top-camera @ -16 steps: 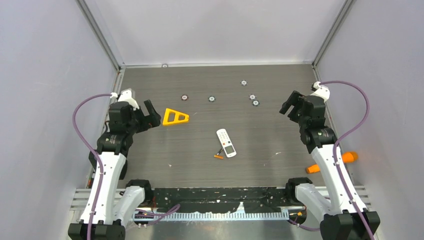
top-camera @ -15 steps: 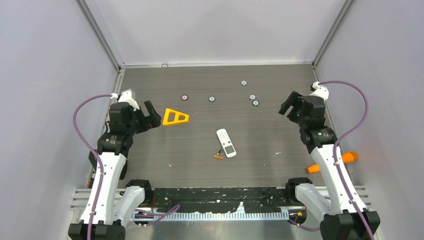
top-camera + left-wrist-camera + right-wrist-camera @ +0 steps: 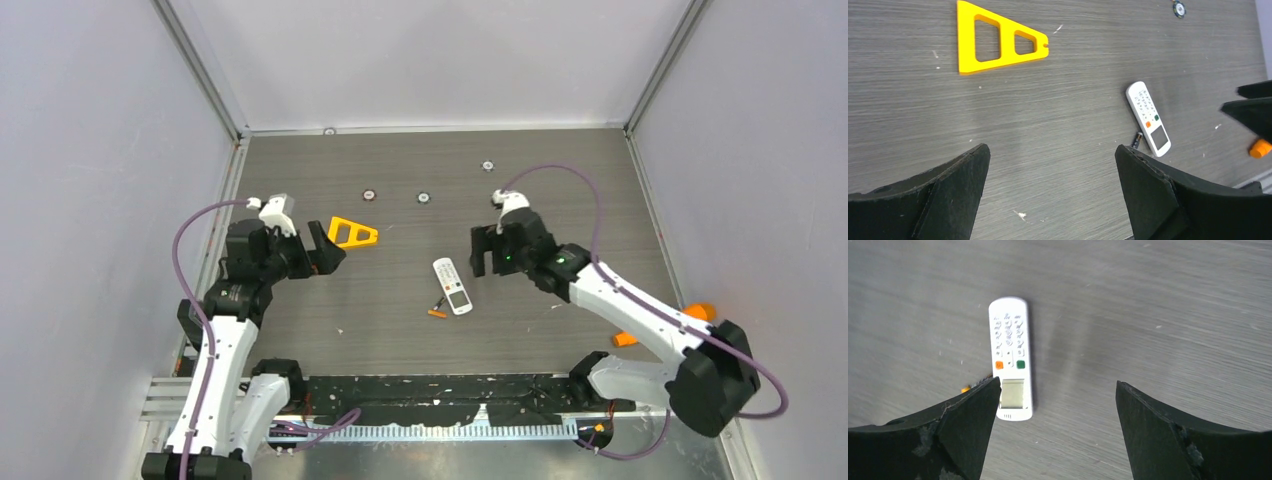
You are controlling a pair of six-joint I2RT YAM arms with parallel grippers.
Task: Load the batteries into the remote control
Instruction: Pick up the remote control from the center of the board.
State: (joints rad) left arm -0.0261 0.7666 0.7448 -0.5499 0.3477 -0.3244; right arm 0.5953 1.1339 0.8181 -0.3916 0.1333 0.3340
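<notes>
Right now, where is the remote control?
In the top view, the remote control lies buttons-up near the middle of the table, just left of the right gripper, with the batteries beside its near-left end.

The left gripper gaped wide above the table, a yellow triangle far left, the remote control and a dark battery touching it at right.

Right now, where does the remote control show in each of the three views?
Top external: the remote control lies just below the picture's middle, slightly tilted.
Left wrist: the remote control lies right of centre, slanted.
Right wrist: the remote control lies left of centre, upright in the picture.
Shared landmark: its grey screen, at the remote's lower end in every view.
</notes>
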